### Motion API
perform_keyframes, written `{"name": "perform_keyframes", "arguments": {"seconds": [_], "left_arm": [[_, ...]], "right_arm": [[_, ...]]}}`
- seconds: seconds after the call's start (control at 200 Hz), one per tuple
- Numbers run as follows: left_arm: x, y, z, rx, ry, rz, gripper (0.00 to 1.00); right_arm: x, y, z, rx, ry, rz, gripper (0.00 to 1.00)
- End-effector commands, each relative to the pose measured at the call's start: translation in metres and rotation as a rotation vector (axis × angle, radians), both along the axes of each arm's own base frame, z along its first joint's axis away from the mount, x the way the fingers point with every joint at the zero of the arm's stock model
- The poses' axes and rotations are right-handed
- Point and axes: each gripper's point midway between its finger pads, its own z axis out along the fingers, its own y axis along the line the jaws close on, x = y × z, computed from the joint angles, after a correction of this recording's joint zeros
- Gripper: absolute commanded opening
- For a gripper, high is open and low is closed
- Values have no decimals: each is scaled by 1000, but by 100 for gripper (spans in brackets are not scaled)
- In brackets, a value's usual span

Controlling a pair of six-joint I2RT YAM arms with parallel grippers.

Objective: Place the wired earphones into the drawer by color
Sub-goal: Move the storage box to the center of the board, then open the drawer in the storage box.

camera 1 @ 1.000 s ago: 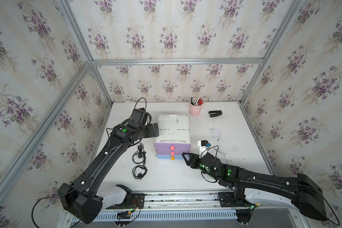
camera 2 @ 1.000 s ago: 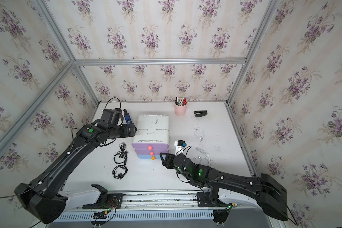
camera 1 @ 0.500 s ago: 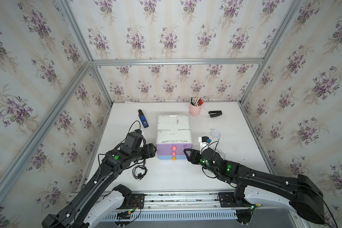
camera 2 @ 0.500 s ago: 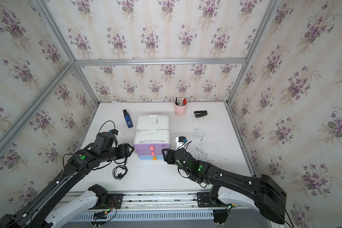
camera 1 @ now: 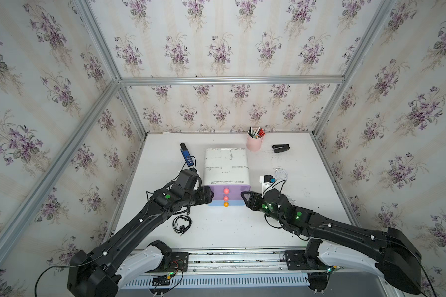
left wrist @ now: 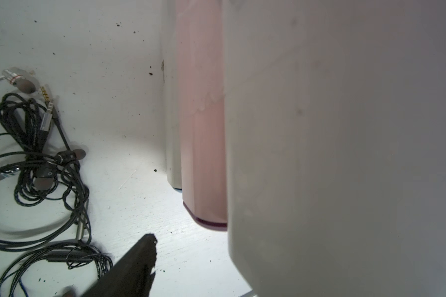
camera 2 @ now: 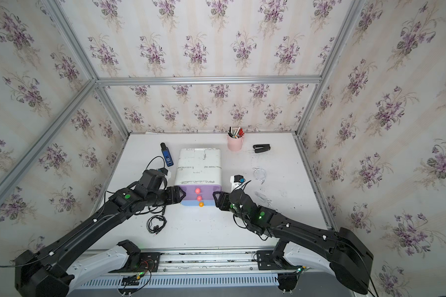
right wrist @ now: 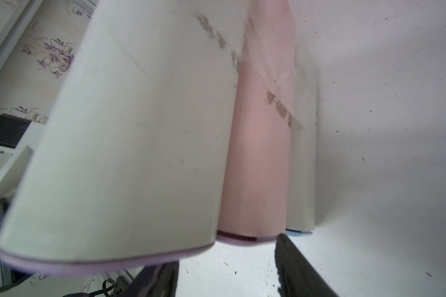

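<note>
Your left gripper (camera 1: 208,194) is sitting right at the front left corner of the mini drawer cabinet (camera 1: 225,164). The left wrist view is showing only one finger (left wrist: 137,262), but those jaws are standing wide open and are not gripping anything. Your right gripper (camera 1: 245,196) is hovering at the cabinet's front right corner, with its fingers (right wrist: 296,264) standing partly apart and clamping nothing. The black wired earphones (camera 1: 182,224) are lying on the table just off the cabinet's front left, under your left arm. The white wired earphones (camera 1: 281,174) are lying to the cabinet's right.
</note>
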Motion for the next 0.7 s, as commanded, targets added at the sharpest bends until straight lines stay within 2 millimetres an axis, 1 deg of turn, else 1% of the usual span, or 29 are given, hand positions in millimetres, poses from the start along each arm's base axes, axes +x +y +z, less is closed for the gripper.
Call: {"name": "perform_keyframes", "arguments": {"seconds": [0.0, 0.13, 0.235, 0.36, 0.485, 0.545, 0.594, 0.644, 0.664, 0.694], "left_arm": [[16, -8, 11, -15, -63, -9, 80], [19, -9, 10, -7, -63, -14, 80], [12, -18, 15, -55, -69, -42, 80], [-9, -28, 19, -83, -73, -92, 81], [-29, -21, 27, -102, -70, -110, 83], [-34, -14, 37, -97, -91, -103, 85], [-35, -12, 51, -99, -127, -116, 86], [-33, -11, 67, -90, -168, -127, 88], [-31, -10, 73, -81, -182, -126, 88], [-26, -10, 84, -63, -212, -131, 89]], "right_arm": [[9, -4, 6, -3, -22, 6, 61], [17, -6, 7, -9, -24, 15, 61], [15, -4, 2, -20, -8, 37, 61], [2, -10, -1, 28, 31, 42, 61], [-20, -14, 4, 126, 62, 46, 61], [-32, -12, 5, 184, 79, 50, 61], [-43, -7, 4, 245, 96, 54, 61], [-54, -1, 3, 330, 110, 57, 60], [-57, 3, 10, 389, 102, 59, 60], [-62, 6, 11, 459, 100, 53, 59]]}}
